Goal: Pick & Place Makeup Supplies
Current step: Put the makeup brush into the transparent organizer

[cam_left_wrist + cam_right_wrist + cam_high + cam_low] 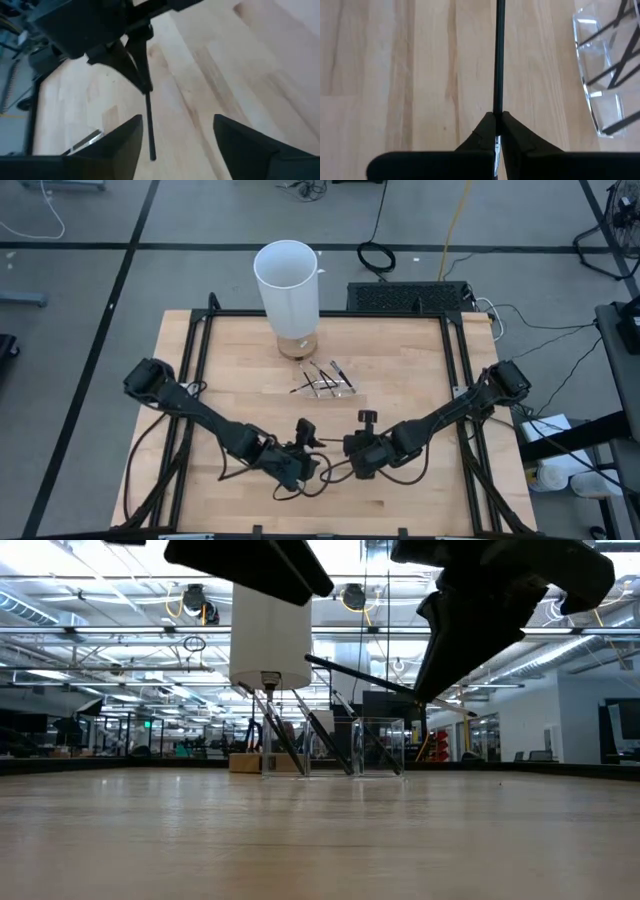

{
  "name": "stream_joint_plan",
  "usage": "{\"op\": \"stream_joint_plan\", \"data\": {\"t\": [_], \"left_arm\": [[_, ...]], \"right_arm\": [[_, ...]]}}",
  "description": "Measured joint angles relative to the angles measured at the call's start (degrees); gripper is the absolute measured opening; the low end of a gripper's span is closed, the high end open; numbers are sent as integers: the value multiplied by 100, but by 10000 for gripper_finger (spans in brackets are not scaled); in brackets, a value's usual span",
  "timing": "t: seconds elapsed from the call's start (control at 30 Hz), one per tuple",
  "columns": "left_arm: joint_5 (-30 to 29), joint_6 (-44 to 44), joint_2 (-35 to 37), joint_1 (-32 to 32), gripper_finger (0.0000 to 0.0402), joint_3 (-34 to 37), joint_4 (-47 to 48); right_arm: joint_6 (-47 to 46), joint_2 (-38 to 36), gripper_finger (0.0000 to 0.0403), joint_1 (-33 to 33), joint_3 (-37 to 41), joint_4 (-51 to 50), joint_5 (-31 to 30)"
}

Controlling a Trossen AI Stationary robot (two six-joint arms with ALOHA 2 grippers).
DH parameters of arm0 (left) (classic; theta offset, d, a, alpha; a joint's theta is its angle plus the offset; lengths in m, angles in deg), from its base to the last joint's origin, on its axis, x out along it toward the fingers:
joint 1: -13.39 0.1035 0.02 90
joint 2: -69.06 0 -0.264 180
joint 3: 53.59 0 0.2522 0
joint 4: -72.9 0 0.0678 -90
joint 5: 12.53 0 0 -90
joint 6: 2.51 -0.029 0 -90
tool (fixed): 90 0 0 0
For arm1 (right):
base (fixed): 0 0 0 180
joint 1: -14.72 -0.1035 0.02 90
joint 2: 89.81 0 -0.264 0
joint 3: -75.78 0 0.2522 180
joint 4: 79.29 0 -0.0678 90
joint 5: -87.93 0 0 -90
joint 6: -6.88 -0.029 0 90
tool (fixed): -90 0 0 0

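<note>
While right gripper (496, 131) pinches thin dark makeup stick (498, 60) for carrying, left gripper (177, 135) hangs released beside it above wooden table (420, 370); remaining sticks lean in clear tray (592, 75).

Pale wood-grain tabletop (200, 380) with black frame edges, white cylinder (288, 285) on a tan base, clear tray (597, 95), thin black stick (499, 55), black grippers, grey floor

two thin black arms (215, 425) with thick joints and looping black cables; each ends in flat, pointed black fingers (120, 145).
</note>
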Motion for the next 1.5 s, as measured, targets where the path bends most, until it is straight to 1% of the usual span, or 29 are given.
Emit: {"op": "stream_joint_plan", "data": {"t": [0.1,0.2,0.37,0.43,0.53,0.77,0.9,1.03,1.23,1.5], "left_arm": [[149,16,8,110,267,-26,-23],[174,85,8,244,269,-26,-8],[482,106,8,451,252,-26,-6],[552,176,8,522,244,-26,-8],[578,182,8,599,233,-26,34],[589,283,8,687,210,-26,212],[589,286,8,691,186,-26,229],[589,287,8,700,154,-24,344],[587,272,8,700,109,-24,427],[574,147,8,700,61,-24,410]], "right_arm": [[139,0,0,0,-2,176,1],[289,0,0,2,-2,407,2],[515,0,0,23,-198,500,-6],[539,-2,0,48,-278,519,-96],[685,-2,0,57,-369,497,-295],[824,-5,0,117,-476,477,-256],[811,-4,0,179,-476,489,-126],[810,-4,0,204,-476,492,29],[811,-4,0,216,-476,491,28],[824,-5,0,246,-474,489,52]]}}
